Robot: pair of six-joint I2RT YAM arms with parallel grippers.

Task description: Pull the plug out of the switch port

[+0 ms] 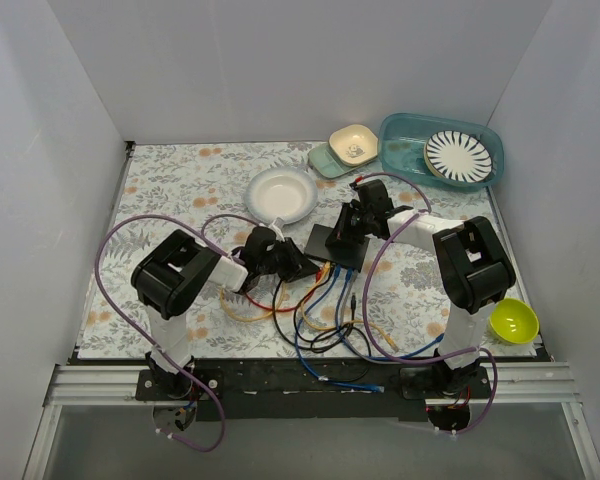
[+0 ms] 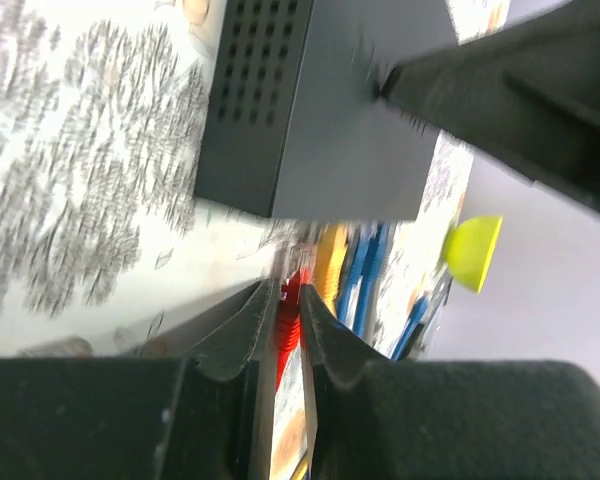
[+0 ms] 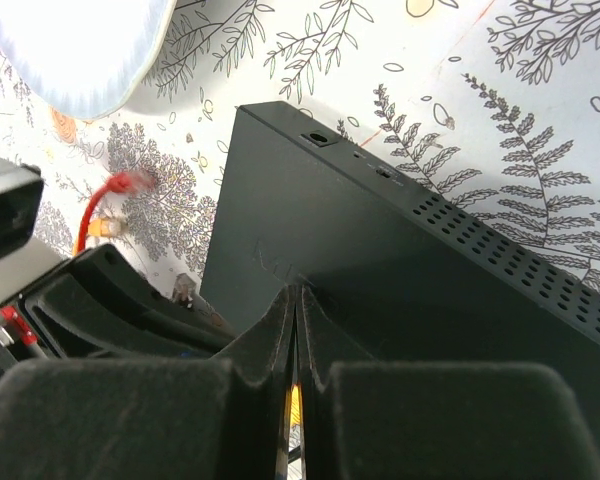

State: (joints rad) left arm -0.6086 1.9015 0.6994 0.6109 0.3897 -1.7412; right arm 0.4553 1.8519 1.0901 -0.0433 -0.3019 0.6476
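Your left gripper (image 2: pixel 288 292) pinches the red plug (image 2: pixel 289 322) at the switch (image 2: pixel 320 130); right gripper (image 3: pixel 296 292) fingers pressed together, tip on top, likely bracing it for the pull.

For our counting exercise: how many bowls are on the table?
3: a white round bowl mid-table, a cream square bowl at the far edge, a lime-green round bowl near right. Others may be hidden.

White bowl (image 1: pixel 281 193), cream square dish (image 1: pixel 353 145), teal tray (image 1: pixel 405 150) holding striped plate (image 1: pixel 457 156), yellow-green bowl (image 1: pixel 513 320), floral cloth (image 1: pixel 170 180)
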